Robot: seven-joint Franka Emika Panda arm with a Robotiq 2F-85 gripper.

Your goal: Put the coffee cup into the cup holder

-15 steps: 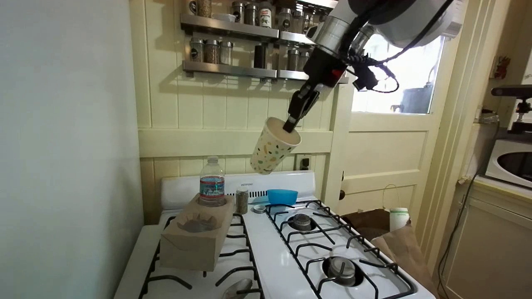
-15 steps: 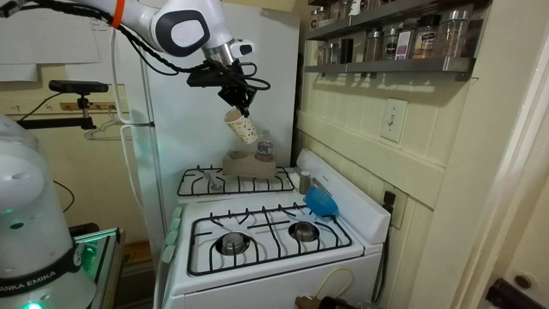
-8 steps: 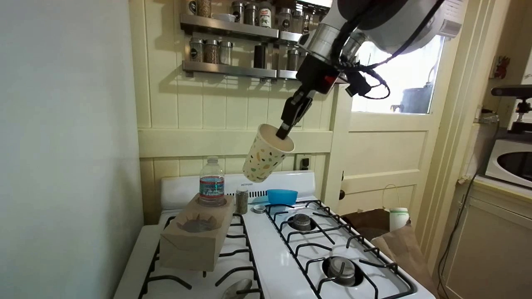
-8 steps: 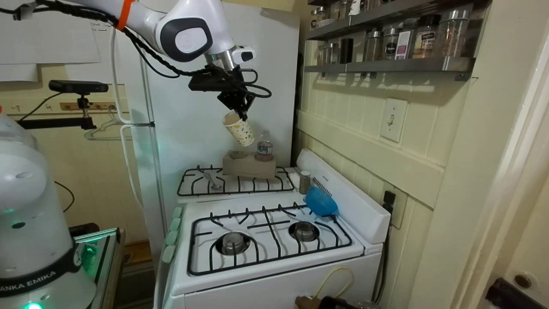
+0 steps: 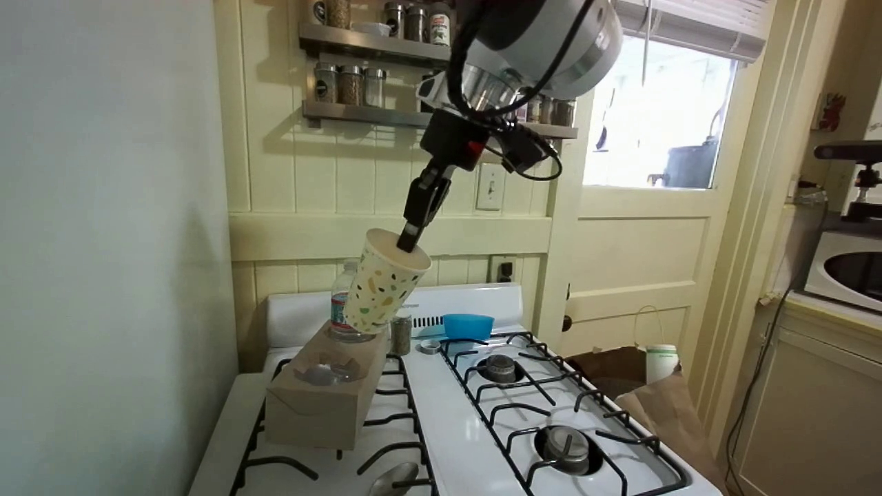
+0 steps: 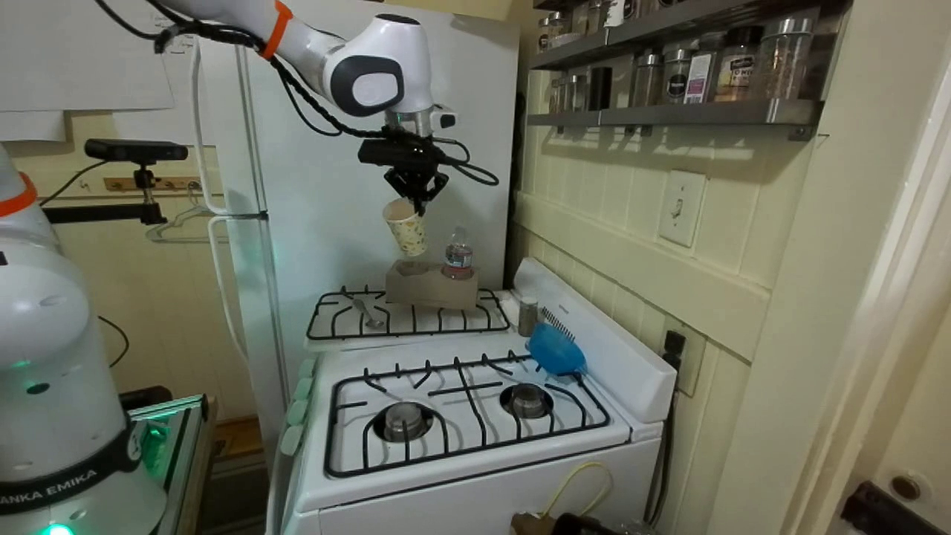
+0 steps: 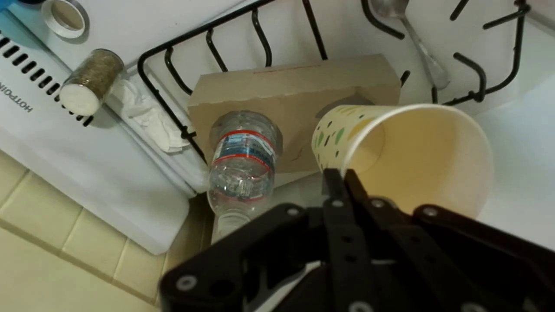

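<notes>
"What's hidden in an exterior view?"
"In the grey-brown boxy cardboard cup holder (image 5: pixel 313 417), a clear blue-labelled plastic bottle (image 5: pixel 339 306), partly behind the tapered cream paper cup (image 5: pixel 384 293) above."
"Black two-fingered gripper (image 7: pixel 341 173)?"
"Pinching the cup's rim; both lower, further left than before."

End effector (image 5: pixel 408 238) pinching tilted coffee cup (image 5: pixel 383 293), cup holder (image 5: pixel 313 419) on stove (image 5: pixel 448 420)

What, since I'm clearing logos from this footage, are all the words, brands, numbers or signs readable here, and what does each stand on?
"HOTPOIN": stove's back panel, its end cut off in the wrist view.
"ANKA EMIKA": robot base's black band, its start cut off.
Bottle label: too blurred to read.
Spice jar labels: too small or blurred.
White sheet, faint marks: too small.
No numbers can be read.
</notes>
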